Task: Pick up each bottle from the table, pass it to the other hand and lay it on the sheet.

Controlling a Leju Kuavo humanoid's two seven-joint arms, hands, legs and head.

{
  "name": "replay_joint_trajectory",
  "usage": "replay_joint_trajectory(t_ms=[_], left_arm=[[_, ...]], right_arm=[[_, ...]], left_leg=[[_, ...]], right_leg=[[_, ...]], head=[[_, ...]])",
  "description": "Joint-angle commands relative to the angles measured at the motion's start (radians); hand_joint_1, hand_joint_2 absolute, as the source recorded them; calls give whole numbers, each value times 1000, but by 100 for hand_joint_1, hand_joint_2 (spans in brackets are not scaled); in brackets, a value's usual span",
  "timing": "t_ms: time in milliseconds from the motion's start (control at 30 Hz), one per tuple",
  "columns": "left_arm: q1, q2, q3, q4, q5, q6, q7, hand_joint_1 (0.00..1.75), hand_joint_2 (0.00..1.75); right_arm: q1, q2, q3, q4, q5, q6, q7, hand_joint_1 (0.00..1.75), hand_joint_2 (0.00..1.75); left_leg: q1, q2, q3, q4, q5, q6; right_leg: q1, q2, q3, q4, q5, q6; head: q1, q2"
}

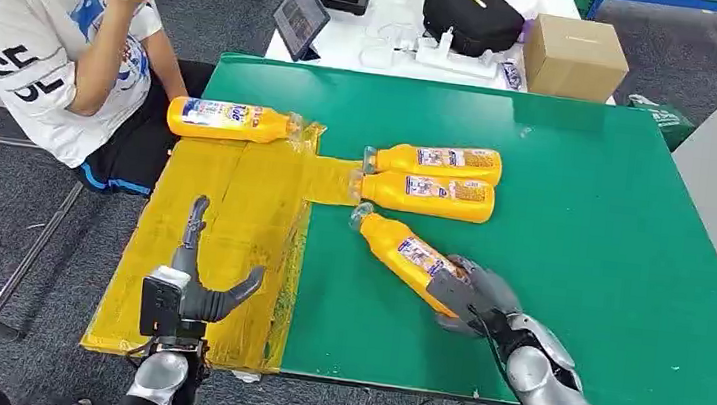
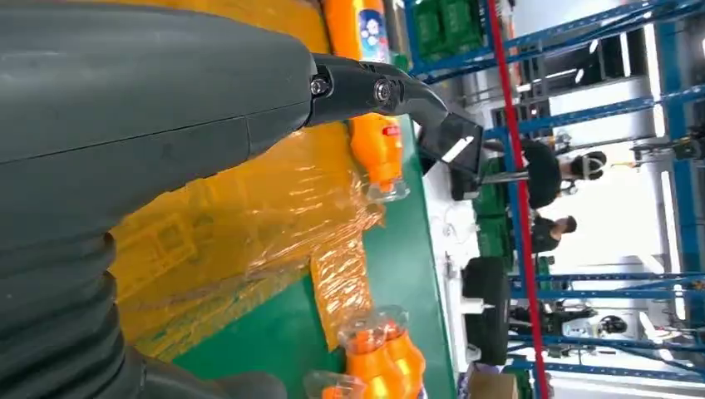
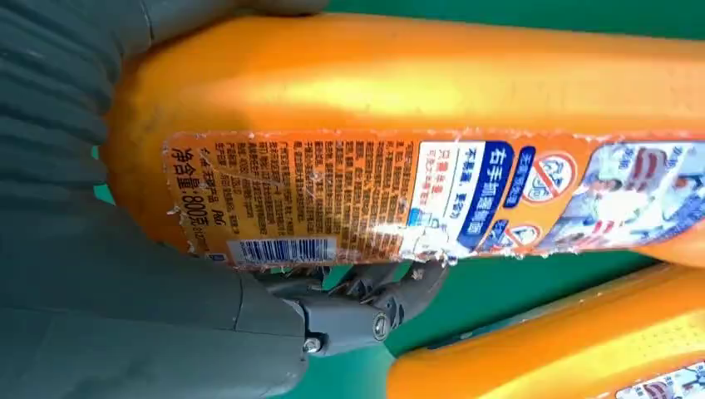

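Observation:
An orange bottle (image 1: 403, 251) (image 3: 416, 141) lies slanted on the green table (image 1: 588, 277), cap toward the sheet. My right hand (image 1: 470, 295) grips its base end, thumb and fingers (image 3: 349, 316) wrapped around the body. Two more orange bottles (image 1: 439, 161) (image 1: 433, 196) lie side by side behind it, caps at the sheet's edge; they appear as bottles (image 2: 382, 366) in the left wrist view. Another bottle (image 1: 227, 120) (image 2: 378, 141) lies at the far end of the yellow sheet (image 1: 232, 219) (image 2: 249, 208). My left hand (image 1: 200, 286) hangs open over the sheet's near part, holding nothing.
A person (image 1: 60, 40) sits at the table's far left corner, close to the sheet. Behind the green table is a white table (image 1: 390, 55) with a tablet (image 1: 300, 17), a black bag (image 1: 473, 15) and a cardboard box (image 1: 573, 56).

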Motion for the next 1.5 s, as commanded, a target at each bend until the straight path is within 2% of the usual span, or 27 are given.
replay_joint_trajectory(t_ms=[33, 100, 133, 167, 300, 367, 467, 533, 667, 700, 733, 900, 1000, 1133, 1267, 1400, 1500], left_arm=[[-45, 4, -6, 106, 28, -22, 14, 0, 175], [-47, 5, -5, 107, 33, -27, 14, 0, 175], [-47, 5, -5, 108, 35, -28, 15, 0, 175], [-46, 4, -5, 108, 36, -28, 16, 0, 175], [-14, -1, 7, 58, 52, -31, 20, 0, 175], [2, -7, 8, 30, 73, -52, 33, 0, 175], [9, -9, 0, 18, 84, -63, 40, 0, 175], [14, -14, -13, 17, 112, -85, 49, 0, 175], [16, -11, -62, 25, 170, -132, 79, 0, 175], [15, -9, -72, 25, 189, -149, 85, 0, 175], [12, -7, -84, 25, 215, -165, 97, 0, 175], [9, -5, -95, 24, 239, -179, 109, 0, 175], [1, 9, -133, 27, 292, -248, 130, 0, 175], [-8, 14, -161, 11, 304, -266, 138, 0, 175], [20, 35, -183, -32, 486, -456, 193, 0, 175], [23, 41, -186, -36, 490, -457, 193, 0, 175], [23, 41, -186, -36, 490, -457, 193, 0, 175]], right_arm=[[71, -25, 38, 43, -7, 13, 17, 166, 175], [79, -22, 34, 38, -6, 9, 21, 175, 175], [84, -17, 29, 34, -7, 2, 23, 169, 175], [88, -12, 23, 27, -6, -11, 21, 171, 175], [113, 98, -56, -75, 52, -199, -58, 175, 175], [123, 159, -98, -159, 117, -356, -141, 175, 175], [125, 182, -113, -212, 144, -403, -148, 175, 175], [137, 251, -173, -279, 128, -624, -290, 175, 175], [180, 313, -212, -442, 64, -800, -438, 175, 175], [192, 318, -216, -466, 59, -805, -448, 175, 175], [212, 352, -260, -507, 66, -805, -504, 175, 175], [223, 357, -268, -505, 59, -805, -525, 175, 175], [254, 404, -308, -529, 63, -805, -638, 175, 175], [268, 394, -253, -488, 33, -805, -622, 175, 175], [283, 400, -171, -336, 0, -791, -631, 175, 175], [281, 400, -160, -312, -14, -805, -644, 175, 175], [279, 398, -162, -313, -14, -805, -644, 175, 175]], left_leg=[[2, -4, 2, -2, 1, -1], [1, -3, 2, -1, 0, -1], [2, -4, 2, -2, 1, -1], [2, -4, 2, -2, 1, -2], [1, -1, 3, -1, 0, -1], [2, 1, 2, -1, 0, -2], [1, 2, -1, 0, -1, -1], [1, 3, -4, 1, -1, -1], [0, -1, -6, 1, 0, -1], [1, -1, -5, 1, -1, -2], [1, -2, -6, 1, 0, -1], [1, -1, -9, 0, 0, -1], [1, -2, -8, 0, 0, -2], [2, -2, -8, 0, 0, -2], [1, 0, -7, -1, 0, -1], [2, 3, -6, -2, -1, -2], [1, 0, -9, -1, 0, -1]], right_leg=[[2, -5, 4, -3, 0, -2], [2, -4, 4, -2, 0, -1], [2, -5, 4, -3, 0, -2], [2, -6, 5, -3, 0, -2], [1, -1, 4, -1, 0, -2], [2, 0, 3, -2, 0, -3], [1, 2, 0, 1, 0, -2], [1, 2, -3, 2, 0, -2], [0, -1, -5, 2, -1, -1], [1, -1, -4, 2, -2, -2], [1, -2, -5, 2, -1, -2], [1, -1, -7, 1, 0, -1], [1, -2, -5, 1, -1, -2], [2, -2, -6, 0, -1, -2], [1, 0, -5, -1, 0, -2], [2, 3, -4, -1, 0, -2], [1, 0, -8, 0, 0, -1]], head=[[0, 0], [0, 0], [0, 0], [0, 0], [0, 0], [0, 0], [0, 0], [0, 0], [0, 0], [0, 0], [0, 0], [0, 0], [0, 0], [0, 0], [0, 0], [0, 0], [0, 0]])
